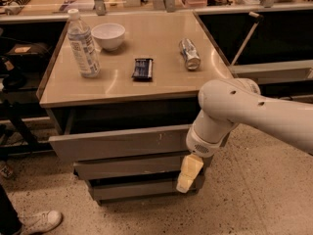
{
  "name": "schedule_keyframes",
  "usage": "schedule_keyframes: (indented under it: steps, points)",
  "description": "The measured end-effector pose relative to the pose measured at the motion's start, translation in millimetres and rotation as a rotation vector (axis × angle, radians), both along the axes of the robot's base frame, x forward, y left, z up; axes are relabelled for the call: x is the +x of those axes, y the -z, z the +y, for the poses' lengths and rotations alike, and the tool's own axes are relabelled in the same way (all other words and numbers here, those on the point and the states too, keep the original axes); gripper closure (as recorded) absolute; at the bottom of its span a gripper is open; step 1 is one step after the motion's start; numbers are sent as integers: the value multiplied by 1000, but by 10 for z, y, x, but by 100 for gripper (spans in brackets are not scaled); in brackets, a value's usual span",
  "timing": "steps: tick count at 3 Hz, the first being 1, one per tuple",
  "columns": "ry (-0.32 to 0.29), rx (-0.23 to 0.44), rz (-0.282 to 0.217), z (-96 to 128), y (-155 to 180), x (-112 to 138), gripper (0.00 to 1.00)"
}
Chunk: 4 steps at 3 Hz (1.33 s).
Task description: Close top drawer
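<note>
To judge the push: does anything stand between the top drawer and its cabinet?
Nothing visible does. The hand hangs just below the top drawer at its right end, before the lower drawers.

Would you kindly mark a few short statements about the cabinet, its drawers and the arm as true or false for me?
1. The water bottle stands upright on the tabletop. True.
2. The can stands upright. False: it lies on its side.
3. The gripper hangs in front of the lower drawer fronts, below the top drawer at its right end. True.
4. The white bowl sits inside the top drawer. False: it rests on the tabletop beside the water bottle.
</note>
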<state>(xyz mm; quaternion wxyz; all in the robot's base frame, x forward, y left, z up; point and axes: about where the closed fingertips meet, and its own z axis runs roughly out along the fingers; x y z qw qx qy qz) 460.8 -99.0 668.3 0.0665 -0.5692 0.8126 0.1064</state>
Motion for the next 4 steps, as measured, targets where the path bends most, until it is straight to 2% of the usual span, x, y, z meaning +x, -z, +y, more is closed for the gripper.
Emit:
schedule_keyframes:
  steps: [1, 4]
  points:
    - [0, 0, 0, 0, 0, 0, 17]
    - [0, 0, 0, 0, -1, 0, 87]
